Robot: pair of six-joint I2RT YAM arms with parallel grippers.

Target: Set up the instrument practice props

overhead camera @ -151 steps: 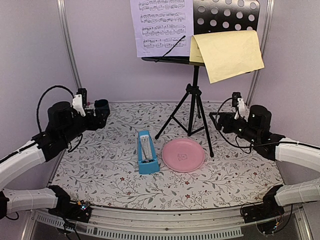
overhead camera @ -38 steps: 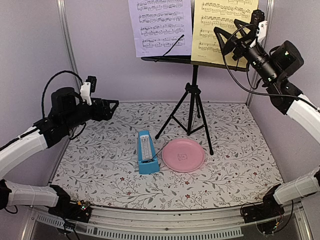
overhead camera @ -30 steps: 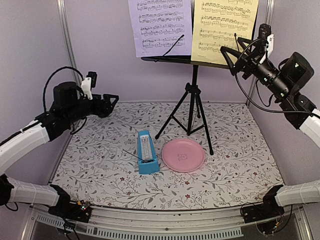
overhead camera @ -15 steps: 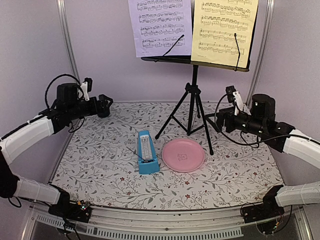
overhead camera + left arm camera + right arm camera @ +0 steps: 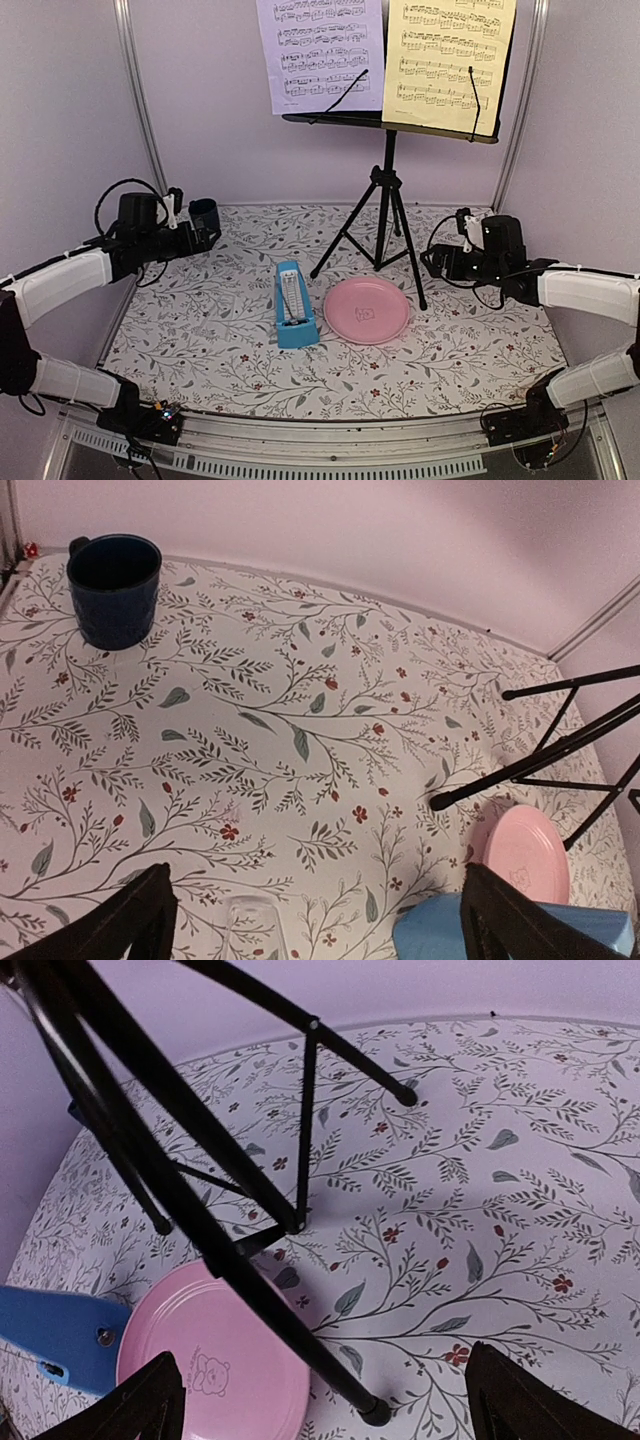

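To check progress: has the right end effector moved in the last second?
Yes. The right end effector dropped from beside the yellow sheet to low beside the legs of the music stand.

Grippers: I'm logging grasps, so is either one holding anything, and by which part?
Nothing is held: the left gripper and the right gripper both hang open and empty.

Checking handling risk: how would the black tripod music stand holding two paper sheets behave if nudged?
The black tripod music stand looks top-heavy: a wide desk on one thin pole, so a high push may tip it. Its narrow feet would likely slide across the floral table cover.
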